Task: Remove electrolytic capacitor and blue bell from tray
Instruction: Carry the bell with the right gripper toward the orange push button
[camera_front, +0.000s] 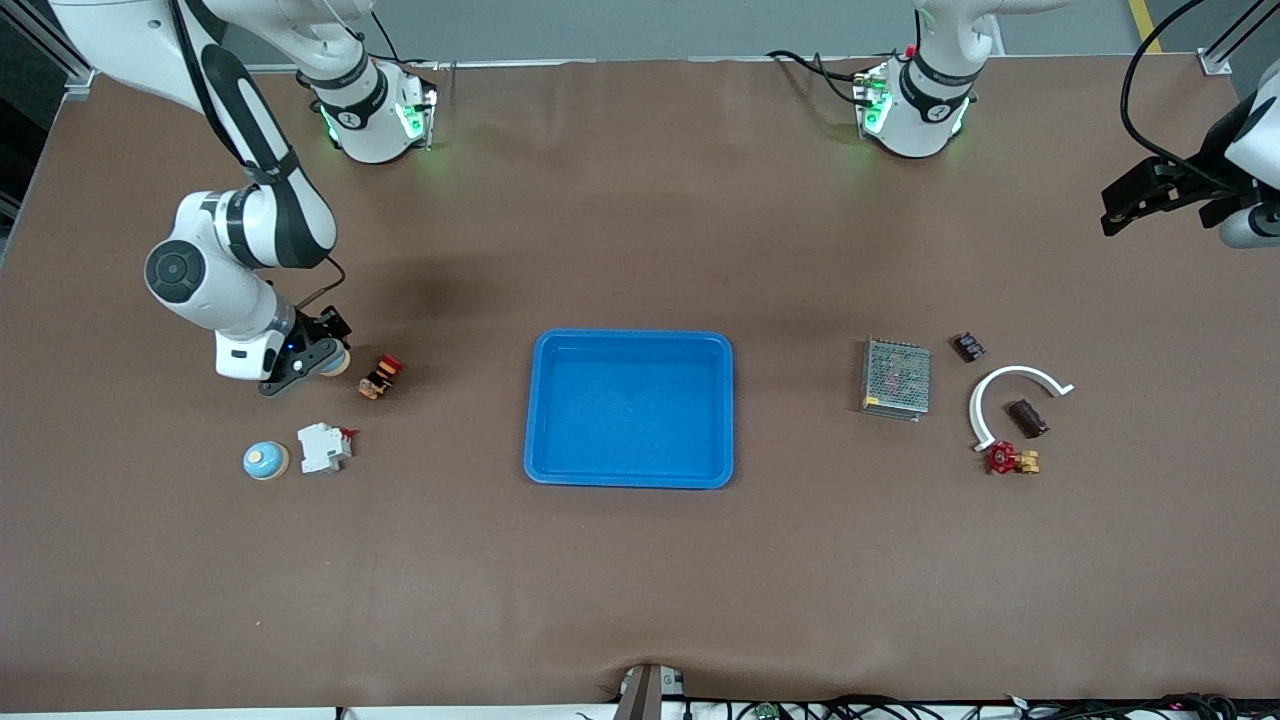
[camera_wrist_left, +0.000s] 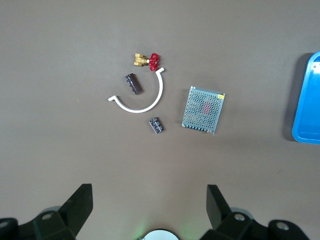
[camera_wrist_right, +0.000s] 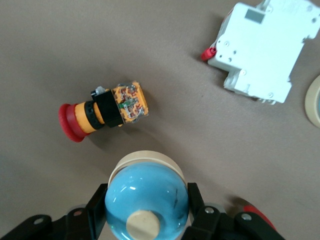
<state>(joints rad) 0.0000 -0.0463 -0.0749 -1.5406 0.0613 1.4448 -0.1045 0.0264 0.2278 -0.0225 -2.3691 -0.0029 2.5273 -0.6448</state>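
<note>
The right wrist view shows what the front view mostly hides: the right gripper is clamped on a blue bell, one finger on each flank of the dome. In the front view only a pale sliver of that bell shows beside the gripper, low over the table at the right arm's end. Just beside it lies a red-capped push button. Nearer the camera sit a white breaker and a second bell, side by side.

The left gripper hangs high over the table's edge at the left arm's end, jaws spread wide, holding nothing. Its wrist view looks down on the capacitor lying inside a white arc, a red valve at one arc tip, a small dark part just outside the arc, and a mesh box beside them.

A blue tray lies mid-table, between the two groups.
</note>
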